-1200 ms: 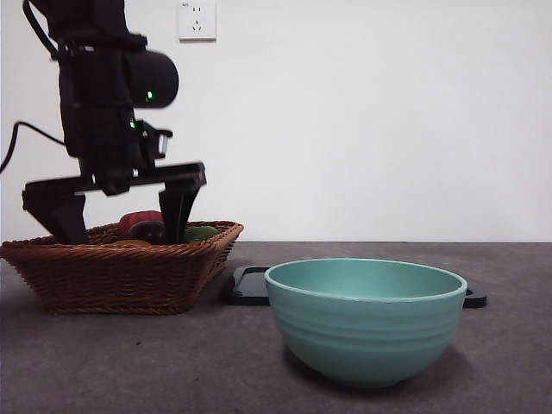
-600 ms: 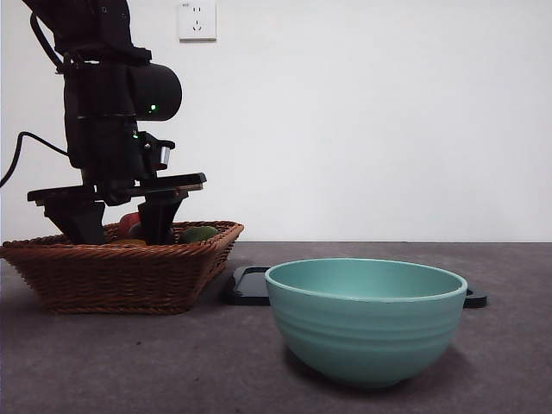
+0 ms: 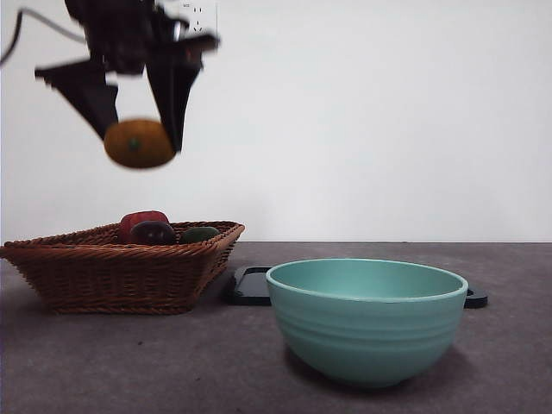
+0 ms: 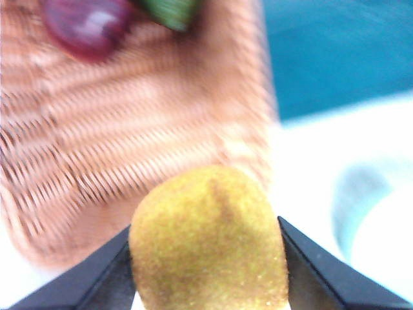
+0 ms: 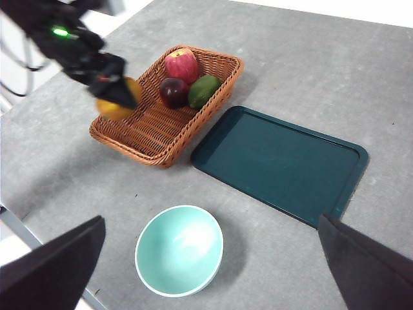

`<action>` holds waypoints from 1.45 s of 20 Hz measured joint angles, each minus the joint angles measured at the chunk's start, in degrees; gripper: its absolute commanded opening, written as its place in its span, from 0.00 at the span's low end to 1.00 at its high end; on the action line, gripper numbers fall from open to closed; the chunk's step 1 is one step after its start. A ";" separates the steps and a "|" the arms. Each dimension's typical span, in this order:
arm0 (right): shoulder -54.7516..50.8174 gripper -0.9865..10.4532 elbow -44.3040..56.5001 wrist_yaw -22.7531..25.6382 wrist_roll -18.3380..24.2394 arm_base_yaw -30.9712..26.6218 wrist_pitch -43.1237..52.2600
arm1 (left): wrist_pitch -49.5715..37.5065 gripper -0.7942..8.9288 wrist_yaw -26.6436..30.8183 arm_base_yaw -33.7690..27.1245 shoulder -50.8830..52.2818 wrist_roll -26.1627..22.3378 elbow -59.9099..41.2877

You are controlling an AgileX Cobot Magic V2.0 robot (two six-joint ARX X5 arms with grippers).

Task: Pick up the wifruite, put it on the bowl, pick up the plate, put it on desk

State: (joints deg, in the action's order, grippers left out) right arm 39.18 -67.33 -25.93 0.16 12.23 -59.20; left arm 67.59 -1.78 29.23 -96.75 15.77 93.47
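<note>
The wifruite [image 3: 138,143], a small orange fruit, hangs high above the basket with my left gripper [image 3: 138,129] shut on it; the left wrist view shows the wifruite [image 4: 206,239] pinched between both jaws. The teal bowl [image 3: 366,319] stands empty on the desk [image 3: 129,362], to the right of the basket. Behind the bowl lies the plate [image 5: 281,161], a flat dark teal tray. My right gripper [image 5: 210,223] hovers far above the desk, open and holding nothing. From there the wifruite [image 5: 116,103] shows over the basket's edge.
The wicker basket [image 3: 121,267] at the left holds a red apple [image 5: 181,64], a dark purple fruit [image 5: 174,92] and a green fruit [image 5: 204,90]. A wall socket is partly seen behind the left arm.
The left gripper, down in the basket before, has shut on the wifruite and risen high above the basket with it. Bowl and plate have not moved.
</note>
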 measured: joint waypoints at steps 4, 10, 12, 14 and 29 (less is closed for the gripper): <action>0.00 0.64 0.00 0.00 0.00 0.00 -0.09 | 3.45 0.27 0.00 7.13 3.63 0.26 0.00; 0.00 0.64 0.00 0.00 0.00 0.00 -1.97 | 2.67 0.27 -0.02 19.15 3.58 5.51 0.00; 0.00 0.64 0.00 0.00 -0.02 0.00 -2.32 | 1.64 0.27 -0.04 22.80 3.06 7.91 0.00; 0.00 0.64 0.00 0.00 -0.42 0.00 -2.36 | -0.59 0.27 0.15 25.62 1.79 10.29 -0.02; 0.00 0.64 0.00 0.00 -1.05 0.15 -3.13 | -10.03 0.27 0.35 31.19 -16.35 13.51 -0.15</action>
State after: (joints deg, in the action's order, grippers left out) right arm 39.18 -67.33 -25.93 -0.89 12.38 -62.33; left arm 57.56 -1.43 60.42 -113.10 29.28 93.32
